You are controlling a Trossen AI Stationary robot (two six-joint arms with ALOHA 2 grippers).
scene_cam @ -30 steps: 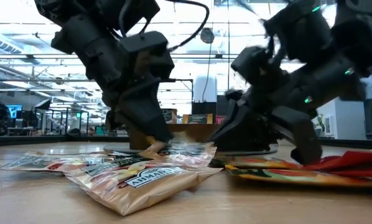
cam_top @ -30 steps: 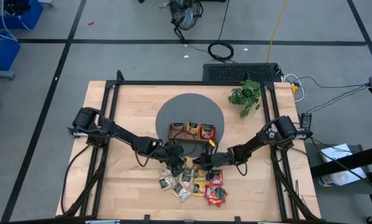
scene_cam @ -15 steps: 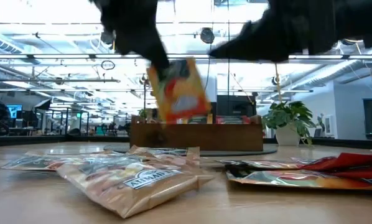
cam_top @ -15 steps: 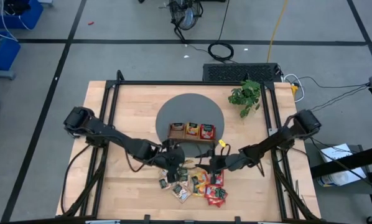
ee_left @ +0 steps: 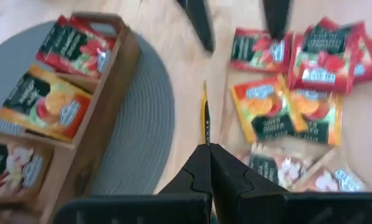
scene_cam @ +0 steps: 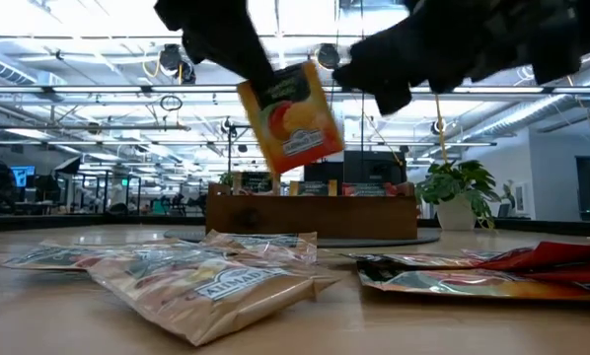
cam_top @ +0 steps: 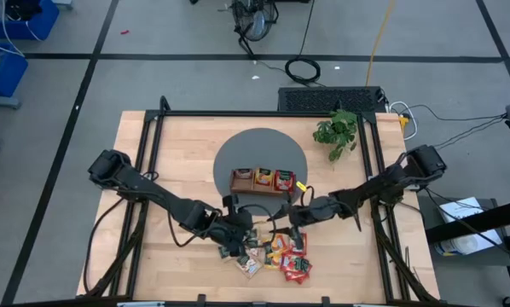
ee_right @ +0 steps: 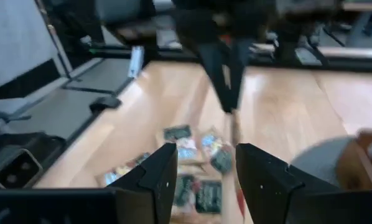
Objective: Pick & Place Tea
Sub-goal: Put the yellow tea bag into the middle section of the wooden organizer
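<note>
A pile of tea sachets, green, orange and red, lies flat on the wooden table near its front edge. My left gripper hovers above the pile's left part, shut on an orange-yellow sachet. My right gripper is open and holds nothing; it hangs just to the right of the left one, above the pile, and its two fingers face the held sachet. Behind the pile stands the brown wooden tray, with one sachet in each of its three compartments. My left gripper pinches the orange-yellow sachet at its top edge, near one corner, between its two fingers. The fingers slant down from the table's left. The sachet hangs tilted below the fingertips, clear of the pile and the table.
The tray stands on a round grey mat. A small green plant sits at the far right of the table. Bare wood lies to the left and right of the pile.
Both grippers have risen from the pile. My left gripper has carried the orange-yellow sachet up with it, so that the sachet now hangs clear above the others, and its wrist has rolled. The pile has stayed where it was.
</note>
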